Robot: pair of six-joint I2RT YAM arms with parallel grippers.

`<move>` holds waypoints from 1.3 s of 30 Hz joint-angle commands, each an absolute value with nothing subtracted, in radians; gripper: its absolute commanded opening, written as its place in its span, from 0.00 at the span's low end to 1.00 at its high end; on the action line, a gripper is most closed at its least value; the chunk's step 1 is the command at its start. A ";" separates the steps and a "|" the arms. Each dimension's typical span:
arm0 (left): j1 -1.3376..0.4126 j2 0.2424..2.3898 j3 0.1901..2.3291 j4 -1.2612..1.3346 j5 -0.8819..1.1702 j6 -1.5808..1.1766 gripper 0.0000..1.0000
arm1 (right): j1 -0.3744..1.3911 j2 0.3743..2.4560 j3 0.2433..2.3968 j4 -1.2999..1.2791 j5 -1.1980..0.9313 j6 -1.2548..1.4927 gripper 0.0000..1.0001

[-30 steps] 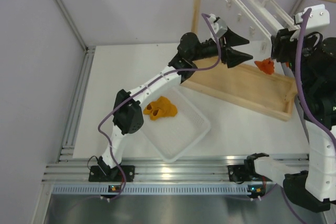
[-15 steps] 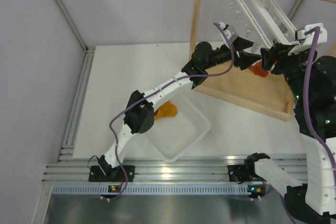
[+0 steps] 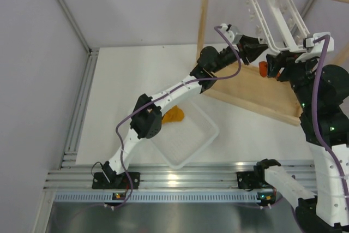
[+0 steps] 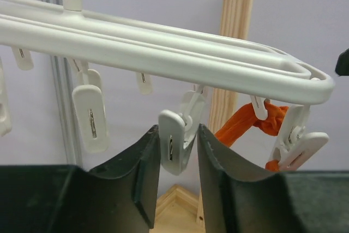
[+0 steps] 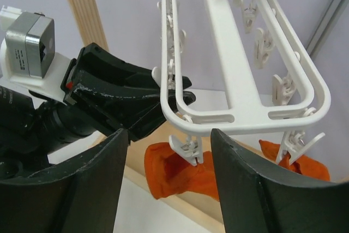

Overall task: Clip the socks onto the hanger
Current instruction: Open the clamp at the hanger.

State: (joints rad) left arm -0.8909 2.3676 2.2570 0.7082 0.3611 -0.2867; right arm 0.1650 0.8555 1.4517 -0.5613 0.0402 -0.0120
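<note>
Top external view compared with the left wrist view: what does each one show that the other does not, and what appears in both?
Only the top external view shows the white tray, the yellow-orange socks in it, and both arms. Only the left wrist view shows the left gripper with its fingers on either side of a dangling clip. Both show the hanger, a red-orange sock and the wooden rack.
</note>
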 commanded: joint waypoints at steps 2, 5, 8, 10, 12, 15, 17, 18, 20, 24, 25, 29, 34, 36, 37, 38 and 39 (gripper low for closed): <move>-0.894 2.306 2.244 0.799 0.412 -0.270 0.25 | 0.155 0.857 1.440 -0.465 0.022 0.049 0.60; -0.896 2.277 2.197 0.798 0.439 -0.256 0.14 | 0.156 0.871 1.439 -0.454 -0.041 0.080 0.52; -0.894 2.244 2.165 0.767 0.448 -0.223 0.11 | 0.155 0.884 1.433 -0.449 -0.107 0.106 0.45; -0.894 2.227 2.154 0.747 0.442 -0.201 0.06 | 0.155 0.894 1.421 -0.449 -0.112 0.144 0.43; -0.896 2.223 2.155 0.730 0.431 -0.184 0.02 | 0.155 0.905 1.408 -0.437 -0.129 0.167 0.42; -0.897 2.223 2.164 0.709 0.431 -0.175 0.01 | 0.155 0.931 1.407 -0.393 -0.210 0.190 0.38; -0.899 2.221 2.164 0.706 0.433 -0.175 0.01 | 0.155 0.942 1.407 -0.393 -0.215 0.196 0.38; -0.899 2.220 2.164 0.707 0.436 -0.173 0.01 | 0.155 0.956 1.407 -0.399 -0.184 0.195 0.37; -0.897 2.215 2.161 0.710 0.439 -0.169 0.02 | 0.155 0.968 1.407 -0.436 -0.112 0.195 0.36; -0.899 2.207 2.154 0.707 0.445 -0.152 0.04 | 0.155 0.968 1.422 -0.459 0.113 0.164 0.41; -0.897 2.207 2.149 0.707 0.449 -0.150 0.04 | 0.155 0.963 1.422 -0.459 0.138 0.163 0.45; -0.900 2.217 2.151 0.729 0.474 -0.166 0.04 | 0.155 0.930 1.399 -0.436 0.193 0.169 0.53; -0.910 2.238 2.163 0.768 0.514 -0.176 0.04 | 0.155 0.904 1.358 -0.373 0.218 0.173 0.57; -0.911 2.241 2.166 0.778 0.523 -0.183 0.05 | 0.155 0.905 1.347 -0.364 0.248 0.169 0.58; -0.914 2.243 2.171 0.781 0.528 -0.184 0.05 | 0.153 0.902 1.341 -0.345 0.258 0.169 0.58; -0.916 2.241 2.174 0.781 0.529 -0.181 0.05 | 0.155 0.897 1.327 -0.330 0.262 0.169 0.59; -0.917 2.247 2.175 0.779 0.529 -0.179 0.05 | 0.152 0.896 1.322 -0.318 0.255 0.169 0.59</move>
